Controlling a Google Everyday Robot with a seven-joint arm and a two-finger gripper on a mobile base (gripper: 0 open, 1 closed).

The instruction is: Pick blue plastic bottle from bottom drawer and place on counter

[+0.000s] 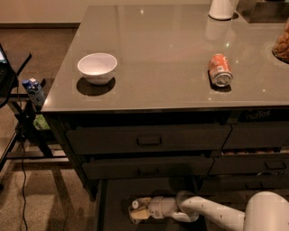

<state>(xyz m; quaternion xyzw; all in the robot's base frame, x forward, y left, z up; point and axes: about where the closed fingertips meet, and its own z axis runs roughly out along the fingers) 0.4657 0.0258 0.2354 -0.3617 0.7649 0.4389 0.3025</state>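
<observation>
Down low, the white arm [216,212] reaches in from the lower right, and the gripper [141,211] is inside the bottom drawer [115,198], just above its dark floor and pointing left. The blue plastic bottle [135,205] is right at the gripper's tip, white cap facing left, and it looks to be lying down in the open drawer. Only the cap and a pale bit of the body show, so I can't tell whether the gripper is clamped on it or merely up against it.

Above the drawer, two dark drawer fronts [149,140] with rectangular handles sit closed under the counter [171,40]. On the glossy top, a white bowl [97,67] stands near the left front corner, and an orange soda can [220,70] lies on its side, well apart to the right. A white vessel [221,8] stands at the far edge. Off the counter to the left, a small blue-topped carton [34,88] perches on a dark stand.
</observation>
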